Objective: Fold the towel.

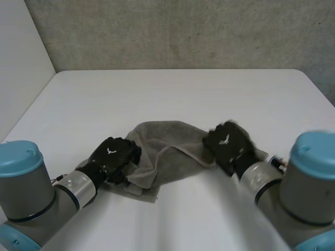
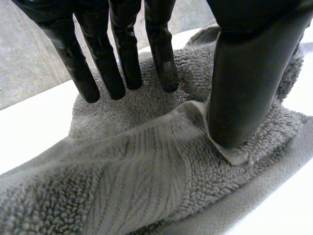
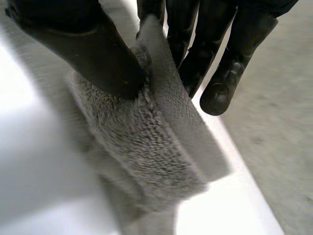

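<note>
Grey arm joints with light-blue caps flank the near table edge. Towel (image 1: 170,151): grey terry, looped pile, flat woven hem band; lies crumpled and part-folded on the smooth white table (image 1: 172,94), near the front edge, between the hands.

Left hand (image 1: 112,157): on the towel's left end, fingers (image 2: 122,63) straight with tips on the pile, thumb (image 2: 244,83) pressing the hem; nothing gripped.

Right hand (image 1: 227,144): at the right end, hem pinched between thumb and fingers, that edge lifted off the table.

Far half of table open; wall behind.
</note>
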